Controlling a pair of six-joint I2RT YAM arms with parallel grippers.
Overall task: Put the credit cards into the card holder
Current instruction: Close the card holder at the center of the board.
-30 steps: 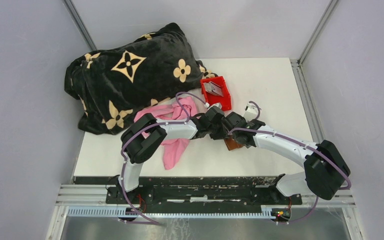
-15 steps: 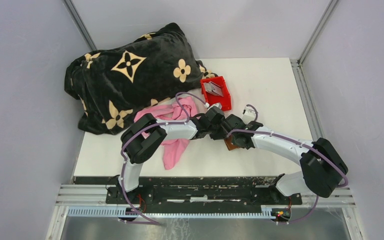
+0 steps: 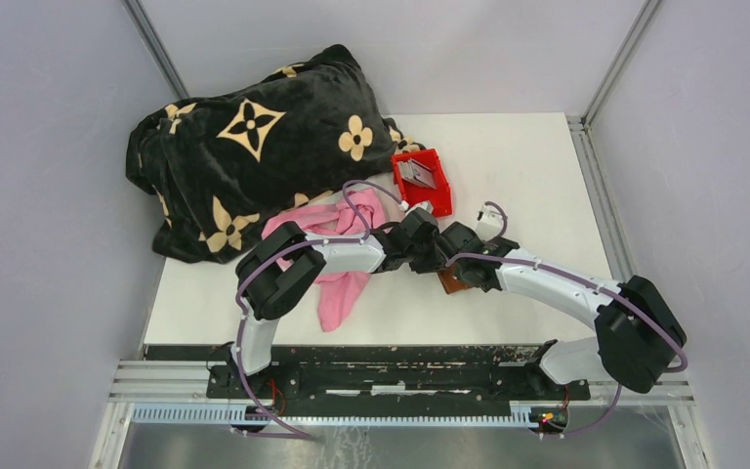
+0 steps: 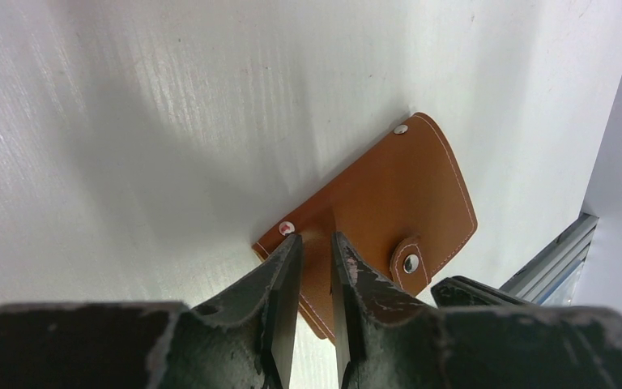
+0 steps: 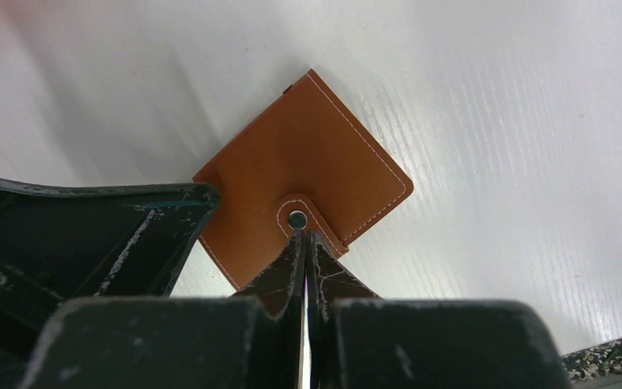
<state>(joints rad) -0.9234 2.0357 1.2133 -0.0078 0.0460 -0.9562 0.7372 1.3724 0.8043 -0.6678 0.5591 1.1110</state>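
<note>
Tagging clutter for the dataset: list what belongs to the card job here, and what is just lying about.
Job: card holder; credit cards, in the red bin.
Lying about: black patterned blanket; pink cloth.

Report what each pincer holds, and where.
Left pincer grips the card holder by its edge; right pincer, shut at the snap tab, hold unclear.

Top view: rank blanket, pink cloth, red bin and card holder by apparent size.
1. blanket
2. pink cloth, partly covered
3. red bin
4. card holder; only a sliver shows, so its rank against the bin is unsure
</note>
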